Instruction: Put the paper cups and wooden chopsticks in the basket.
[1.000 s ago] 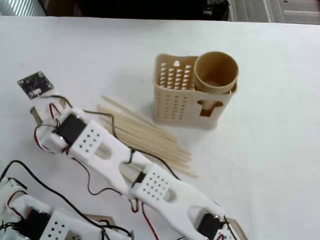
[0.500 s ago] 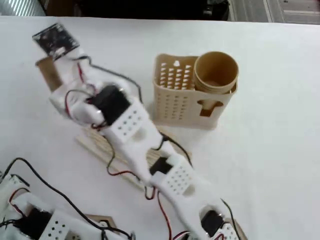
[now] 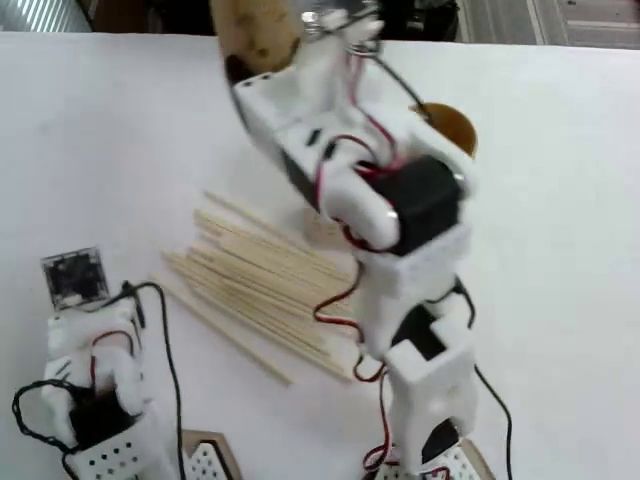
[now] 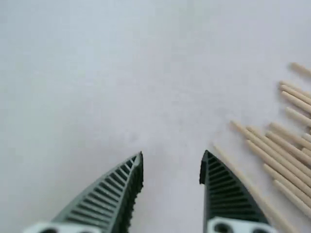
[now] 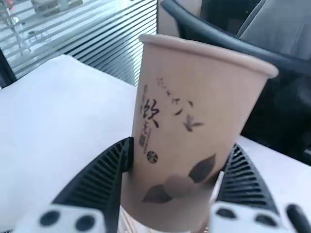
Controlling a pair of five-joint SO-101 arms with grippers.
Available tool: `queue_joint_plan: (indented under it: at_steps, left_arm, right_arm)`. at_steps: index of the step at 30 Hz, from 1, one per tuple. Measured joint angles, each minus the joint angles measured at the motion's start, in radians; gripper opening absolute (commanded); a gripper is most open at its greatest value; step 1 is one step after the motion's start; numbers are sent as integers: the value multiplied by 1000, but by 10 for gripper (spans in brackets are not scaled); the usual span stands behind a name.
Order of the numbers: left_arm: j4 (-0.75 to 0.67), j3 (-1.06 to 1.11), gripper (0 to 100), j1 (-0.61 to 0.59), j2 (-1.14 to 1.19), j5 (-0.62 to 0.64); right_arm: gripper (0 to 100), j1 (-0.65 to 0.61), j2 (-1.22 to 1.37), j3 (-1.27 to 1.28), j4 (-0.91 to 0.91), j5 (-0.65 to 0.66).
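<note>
My right gripper [image 5: 181, 145] is shut on a brown paper cup [image 5: 194, 126] with a leaf print, held upright. From above, that cup [image 3: 255, 40] hangs high over the table's far side, in the raised right arm [image 3: 380, 200]. This arm hides most of the basket. The rim of another paper cup [image 3: 452, 127] peeks out behind it. A loose heap of wooden chopsticks [image 3: 260, 290] lies on the white table. My left gripper [image 4: 171, 167] is open just above bare table, with the chopstick ends [image 4: 282, 155] beside one finger.
The left arm [image 3: 95, 380] sits at the near left corner with loose red and black wires. Chairs and window blinds stand beyond the table's far edge [image 5: 73, 29]. Bare white tabletop stretches to the left and right of the chopsticks.
The right arm has swung up off the table and over toward the basket, carrying the cup. The left arm has come forward at the near left. The chopsticks have not moved.
</note>
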Motion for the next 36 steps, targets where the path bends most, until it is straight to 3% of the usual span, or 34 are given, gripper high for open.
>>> queue_joint_plan:
  at_steps: [7,17,25,36]
  left_arm:
    - [0,60,200,77,0,-58]
    - [0,69,203,83,0,-109]
    - [0,69,202,83,0,-109]
    - [-9,84,200,84,0,-118]
  right_arm:
    - [152,103,-166,57,9,64]
    - [152,201,-534,658,-17,71]
    - [149,388,-563,1112,-322,71]
    - [151,488,-565,1540,-738,71]
